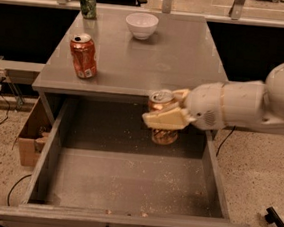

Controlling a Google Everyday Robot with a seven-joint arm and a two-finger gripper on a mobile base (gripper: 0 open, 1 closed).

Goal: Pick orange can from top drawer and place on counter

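Note:
My gripper point(166, 114) is shut on the orange can point(163, 133), a dull brownish-orange can with a silver top. It holds the can upright in the air above the open top drawer point(125, 181), level with the front edge of the counter point(162, 62). One pale finger point(164, 119) crosses the can's upper front. The white arm comes in from the right. The drawer is pulled out, with a crumb-speckled floor and a dark handle at its front.
On the counter stand a brighter red-orange can point(84, 55) at the front left, a green can point(87, 1) at the back left and a white bowl point(141, 25) at the back middle. A cardboard box point(29, 135) sits on the floor left of the cabinet.

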